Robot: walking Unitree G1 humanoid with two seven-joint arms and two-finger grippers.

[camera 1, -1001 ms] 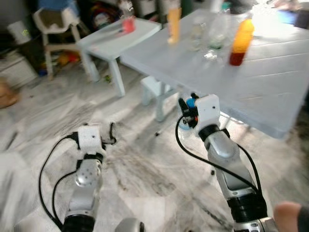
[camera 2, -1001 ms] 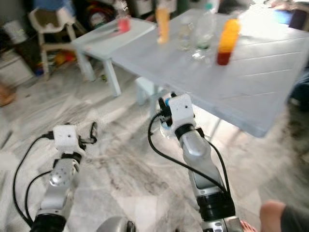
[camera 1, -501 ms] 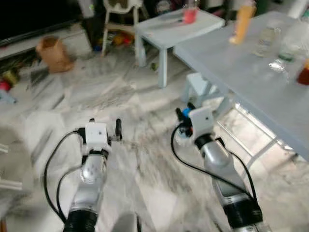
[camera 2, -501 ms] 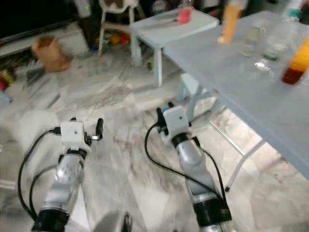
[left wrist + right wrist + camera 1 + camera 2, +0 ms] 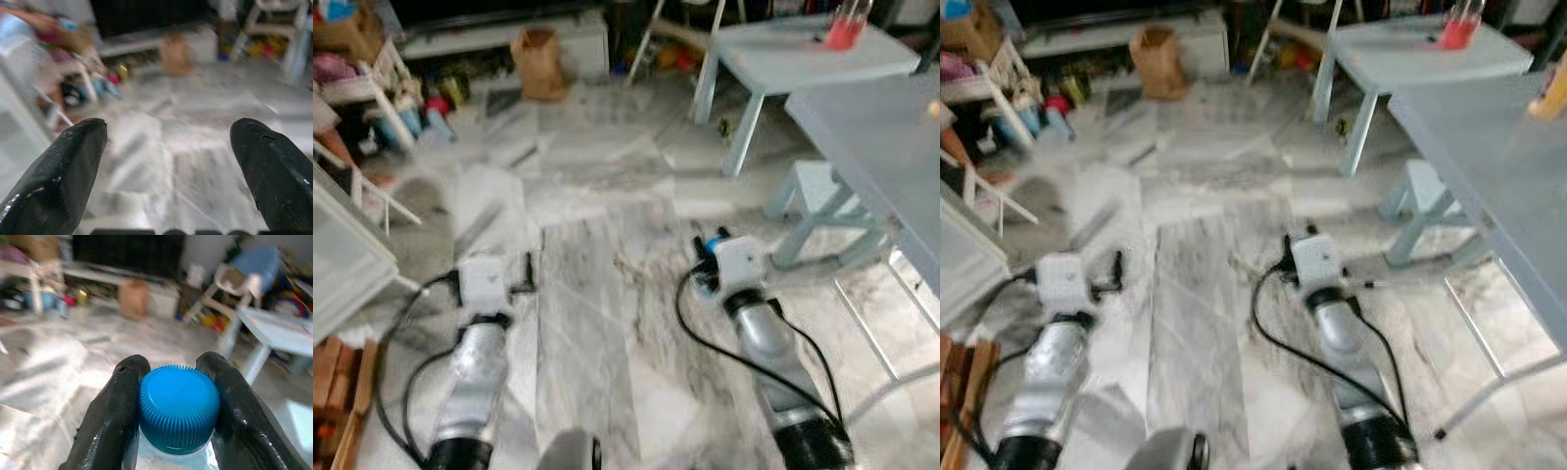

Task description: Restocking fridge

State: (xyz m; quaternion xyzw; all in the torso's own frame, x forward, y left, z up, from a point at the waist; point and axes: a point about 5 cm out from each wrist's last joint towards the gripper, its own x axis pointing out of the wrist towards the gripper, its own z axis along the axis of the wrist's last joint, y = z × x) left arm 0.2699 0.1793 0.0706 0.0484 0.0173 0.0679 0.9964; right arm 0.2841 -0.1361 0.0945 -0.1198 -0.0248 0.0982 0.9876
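My right gripper [image 5: 709, 260] is shut on a clear bottle with a ribbed blue cap [image 5: 178, 405], its two black fingers [image 5: 119, 407] pinching the neck just under the cap. The cap [image 5: 714, 243] shows as a blue spot ahead of the white wrist block, held low over the marble floor. My left gripper [image 5: 168, 134] is open with nothing between its fingers, held forward at about the same height on the left. The views are blurred.
A large grey table [image 5: 886, 132] runs along the right, with a small pale stool [image 5: 808, 191] under its edge. A low white table [image 5: 803, 59] carrying a red cup stands behind. A brown paper bag [image 5: 536, 61], floor clutter [image 5: 416, 113] and a white rack [image 5: 347, 259] are to the left.
The whole view has swung left, so the camera has turned; the table with its bottles slid off to the right. Both grippers have moved but keep the same grip.
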